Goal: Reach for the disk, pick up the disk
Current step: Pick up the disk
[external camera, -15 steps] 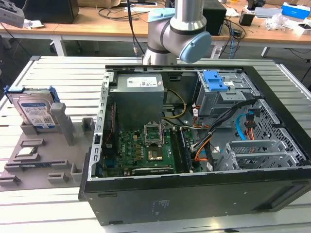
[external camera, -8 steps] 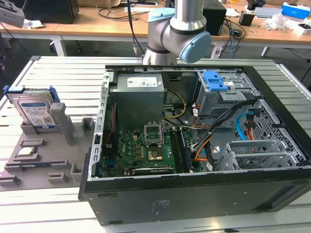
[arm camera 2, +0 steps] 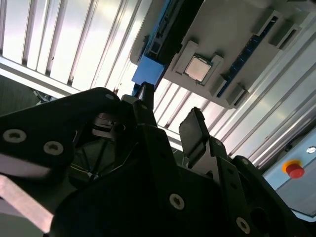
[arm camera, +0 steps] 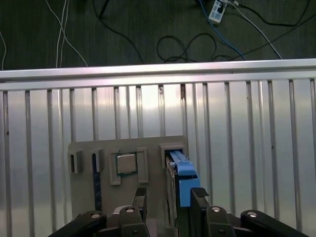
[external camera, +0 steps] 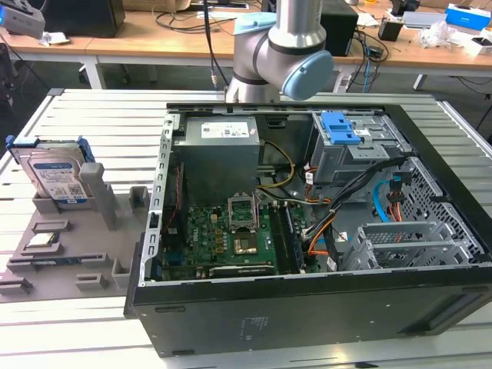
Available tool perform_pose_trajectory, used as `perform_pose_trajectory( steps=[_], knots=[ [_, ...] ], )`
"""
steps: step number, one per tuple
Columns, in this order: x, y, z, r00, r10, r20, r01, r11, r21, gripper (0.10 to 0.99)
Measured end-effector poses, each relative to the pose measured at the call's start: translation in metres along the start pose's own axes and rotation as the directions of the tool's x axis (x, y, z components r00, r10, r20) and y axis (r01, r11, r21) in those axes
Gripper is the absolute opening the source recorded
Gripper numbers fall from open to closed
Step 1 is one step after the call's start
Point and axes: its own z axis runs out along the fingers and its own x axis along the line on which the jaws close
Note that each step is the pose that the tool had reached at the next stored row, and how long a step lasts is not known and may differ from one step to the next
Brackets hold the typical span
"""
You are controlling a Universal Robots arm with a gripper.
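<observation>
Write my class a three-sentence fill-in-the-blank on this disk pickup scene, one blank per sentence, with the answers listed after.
1. The disk has a side bracket coloured ____.
2. In the first wrist view the gripper is ____ and holds nothing.
3. The disk stands to the exterior view's ____ of the computer case.

Missing words: blue; open; left.
</observation>
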Motion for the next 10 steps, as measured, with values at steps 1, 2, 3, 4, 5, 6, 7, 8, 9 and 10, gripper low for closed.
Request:
perform_pose_trajectory(
  steps=[1,2,3,4,5,6,7,8,9,10],
  knots=[
    [-0.0035,-0.0002,-0.0001,1.0000,0.000,-0.0005,0.000,1.0000,0.000,0.482],
    [-0.0060,-0.0002,-0.0001,1.0000,0.000,-0.0008,0.000,1.0000,0.000,0.482],
    [-0.0085,-0.0004,-0.0001,1.0000,0.000,-0.0011,0.000,1.0000,0.000,0.482],
    [-0.0124,-0.0006,-0.0001,1.0000,-0.001,-0.0012,0.001,1.0000,0.000,0.482],
    [-0.0151,-0.0007,-0.0001,1.0000,-0.001,-0.0013,0.001,1.0000,0.000,0.482],
    [-0.0167,-0.0008,-0.0001,1.0000,-0.001,-0.0013,0.001,1.0000,0.000,0.482],
    [-0.0179,-0.0010,-0.0001,1.0000,-0.001,-0.0013,0.001,1.0000,0.000,0.482],
    [-0.0184,-0.0013,0.0003,1.0000,-0.001,-0.0013,0.001,1.0000,0.000,0.482],
    [-0.0185,-0.0017,0.0013,1.0000,-0.002,-0.0012,0.002,1.0000,0.000,0.482],
    [-0.0186,-0.0025,0.0027,1.0000,-0.002,-0.0014,0.002,1.0000,0.000,0.482]
  ],
)
